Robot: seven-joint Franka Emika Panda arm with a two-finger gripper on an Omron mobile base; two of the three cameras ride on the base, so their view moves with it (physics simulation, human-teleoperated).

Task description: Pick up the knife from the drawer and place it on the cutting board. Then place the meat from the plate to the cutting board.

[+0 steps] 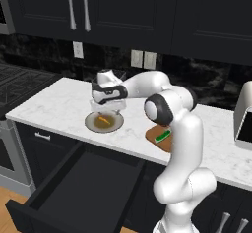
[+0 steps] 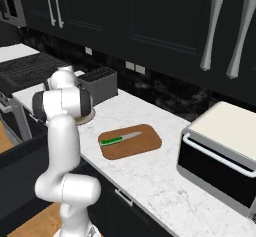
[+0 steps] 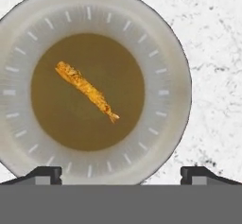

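I have the two-finger gripper (image 1: 102, 110) hanging just above the round greyish-cream plate (image 3: 168, 53) left of centre in the left base frame, jaws spread wide apart and holding nothing. The thin orange-brown meat strip (image 3: 87, 90) lies on the plate's brown centre. The green-handled knife (image 2: 120, 139) rests on the reddish-brown wooden cutting board (image 2: 145, 146). The deep dark drawer (image 1: 74, 188) stands open at lower left.

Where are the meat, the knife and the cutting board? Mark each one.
meat (image 3: 87, 90): hand view, middle of the strip.
knife (image 2: 111, 141): right base view, green handle.
cutting board (image 2: 145, 143): right base view, bare wood.
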